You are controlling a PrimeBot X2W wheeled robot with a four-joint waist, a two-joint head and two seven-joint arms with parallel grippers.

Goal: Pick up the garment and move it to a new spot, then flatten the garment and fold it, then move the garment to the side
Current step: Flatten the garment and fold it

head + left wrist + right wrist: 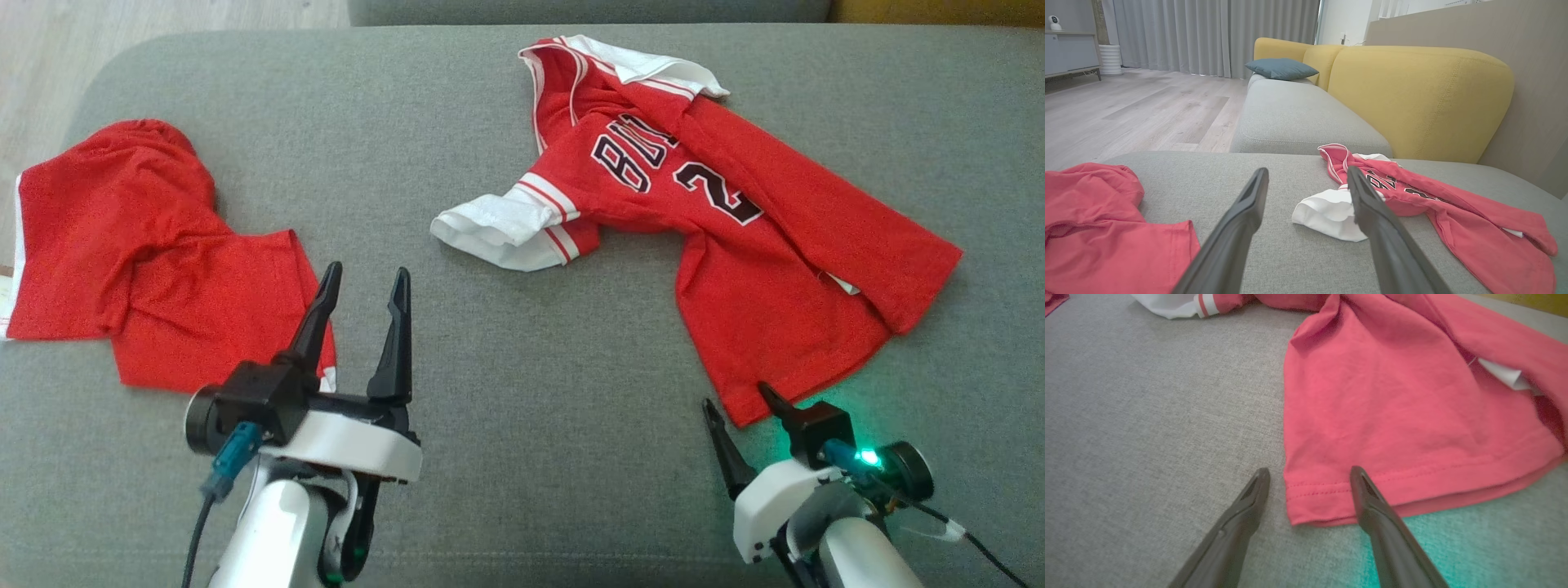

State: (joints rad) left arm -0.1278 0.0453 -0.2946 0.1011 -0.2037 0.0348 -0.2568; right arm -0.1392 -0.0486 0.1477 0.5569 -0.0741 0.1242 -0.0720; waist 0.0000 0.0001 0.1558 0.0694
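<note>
You're working over a grey sofa cushion (522, 343). In the left wrist view a yellow backrest (1412, 98) rises behind it at 1 o'clock. A blue pillow (1281, 68) lies on the next seat at 12, and the wood floor (1147, 110) and grey curtains (1208, 32) are off at 10.

In the head view the jersey (735, 229) lies crumpled at 1 o'clock, red with white sleeves. It is folded over itself, so you can read only part of its lettering and a "2". A plain red garment (122, 245) sits at 9 o'clock, its left edge cut off by the frame.

Your left gripper (366, 269), at 7 o'clock, has its jaws spread wide with nothing between them; it is just beside the plain garment's corner. Your right gripper (736, 394), at 5 o'clock, is equally wide and holds nothing. Its fingers straddle the jersey's near hem corner (1310, 498). You cannot tell whether either finger touches the cloth.
</note>
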